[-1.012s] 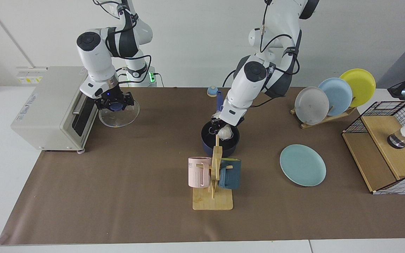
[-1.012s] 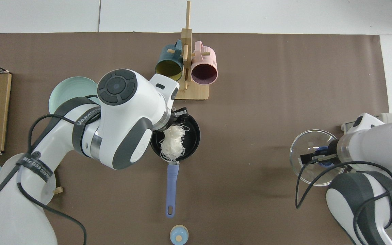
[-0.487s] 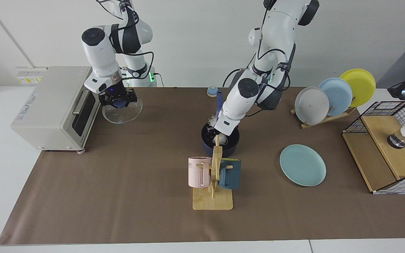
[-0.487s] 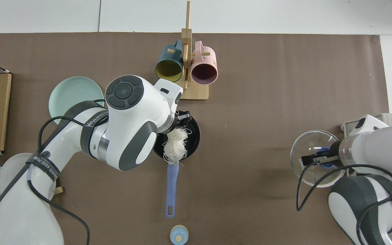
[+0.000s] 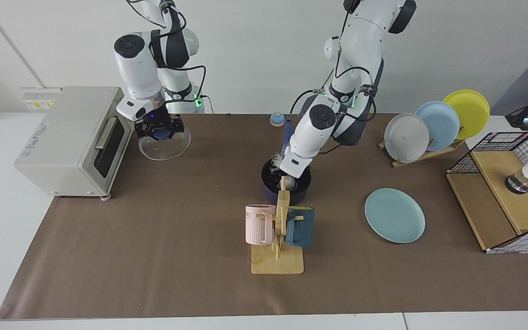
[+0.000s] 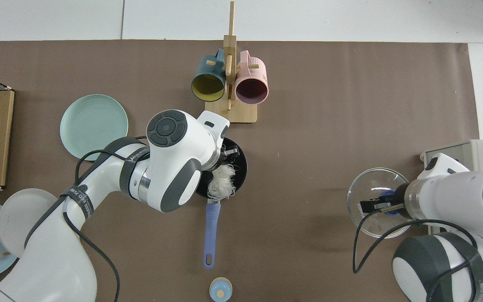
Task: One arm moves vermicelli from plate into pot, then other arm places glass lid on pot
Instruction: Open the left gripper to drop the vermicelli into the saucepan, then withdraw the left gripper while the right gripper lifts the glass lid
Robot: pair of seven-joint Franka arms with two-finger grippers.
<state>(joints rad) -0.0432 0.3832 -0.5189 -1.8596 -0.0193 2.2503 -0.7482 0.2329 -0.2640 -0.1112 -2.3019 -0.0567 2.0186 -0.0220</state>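
The dark navy pot (image 5: 269, 182) (image 6: 240, 164) stands mid-table with its blue handle (image 6: 211, 235) pointing toward the robots. My left gripper (image 5: 280, 172) (image 6: 229, 152) is lowered into the pot, opening to let go of the white vermicelli (image 6: 221, 185) (image 5: 291, 183), which drapes over the pot's bottom toward the handle. The pale teal plate (image 5: 394, 215) (image 6: 93, 126) lies bare beside the pot. My right gripper (image 5: 158, 132) (image 6: 383, 205) is shut on the blue knob of the glass lid (image 5: 165, 147) (image 6: 365, 197), holding it level above the table by the toaster oven.
A wooden mug rack (image 5: 277, 263) (image 6: 231, 115) with a pink and a dark blue mug stands right in front of the pot. A toaster oven (image 5: 67, 137), a rack of small plates (image 5: 429, 128), a wire basket (image 5: 502, 192) and a small blue knob (image 5: 276, 119) line the edges.
The left arm has sunk, bringing the hanging vermicelli down into the pot. The right arm has lifted the glass lid and carried it a little toward the middle of the table.
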